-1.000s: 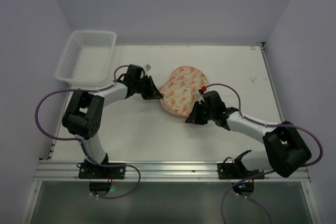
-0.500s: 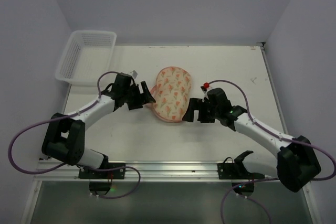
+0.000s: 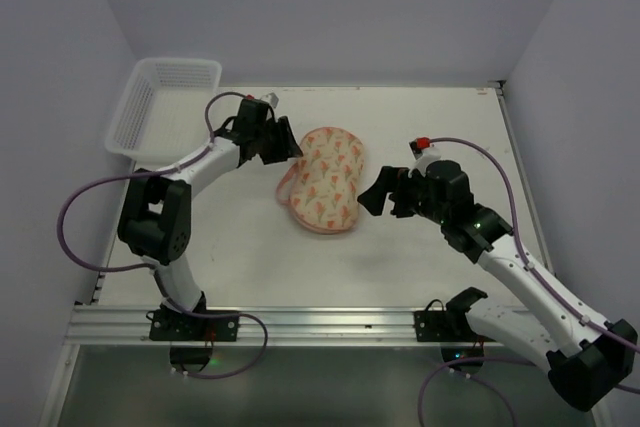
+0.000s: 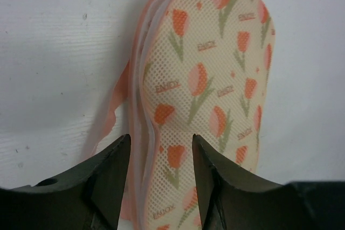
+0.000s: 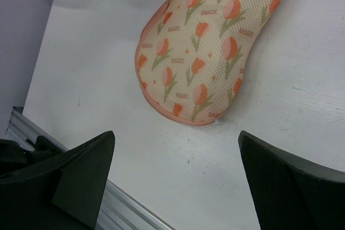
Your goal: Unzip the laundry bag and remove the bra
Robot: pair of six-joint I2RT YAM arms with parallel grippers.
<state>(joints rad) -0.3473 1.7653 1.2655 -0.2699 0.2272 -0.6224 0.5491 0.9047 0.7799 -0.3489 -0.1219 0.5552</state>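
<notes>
The laundry bag [image 3: 325, 179] lies flat on the white table, an oval cream pouch with an orange tulip print, pink trim and a pink loop [image 4: 110, 112] at its left side. My left gripper [image 3: 290, 147] is at the bag's far-left end. In the left wrist view the left gripper [image 4: 160, 145] stands partly open, its fingers straddling the bag's seamed edge [image 4: 141, 133]. My right gripper [image 3: 374, 197] hangs wide open just right of the bag, and in its own view the right gripper [image 5: 176, 134] has only bare table between its fingers, short of the bag [image 5: 210, 41]. The bra is hidden.
A white plastic lattice basket [image 3: 165, 107] stands at the back left corner. The metal rail [image 3: 320, 322] runs along the table's near edge. Walls close in on both sides and behind.
Both grippers have opened and let go of the bag, which now lies flat. The left gripper moved to its far-left end; the right arm drew back to the right.
</notes>
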